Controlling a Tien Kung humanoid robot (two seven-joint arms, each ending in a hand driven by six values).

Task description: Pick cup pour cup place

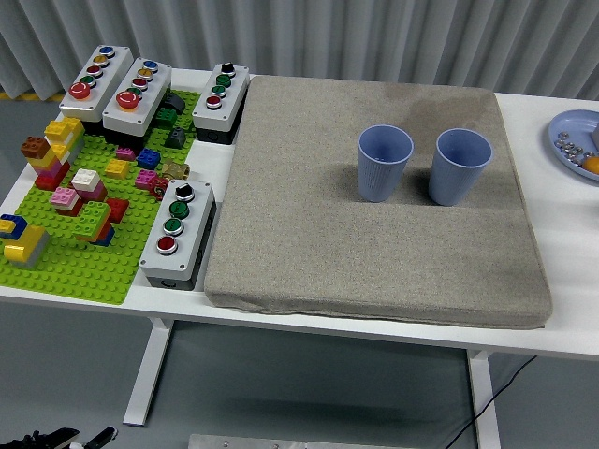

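Neither hand is in frame over the table, so finger state can't be told for left or right. Nothing touches the cups.

Left cup (385, 163): blue, ribbed, upright, mouth up, on the grey-beige mat (309, 253), in the middle of the mat's far half. Right cup (460, 166): same blue type, upright, just beside the left one, small gap between them, not touching. Contents of both can't be made out from this angle; the interiors read as plain blue.

Mat covers most of the white table (562, 332) from the middle to the right, with its front edge close to the table's near edge.

Left of the mat: green baseplate (70, 267) with scattered coloured bricks (56, 154) in stacks, yellow, red, pink, white, blue. Four grey button boxes around it: two side by side at the far-left corner (94, 79) and (137, 94), one at the far edge next to the mat (221, 89), and one nearer (176, 232) lying between baseplate and mat, carrying black, green, green and red buttons in a row.

Far right edge: blue plate (569, 126), partly cut off by the frame, with small metal bits and something orange on it. It sits well apart from the cups, off the mat.

Behind the table: a grey corrugated wall (374, 37).
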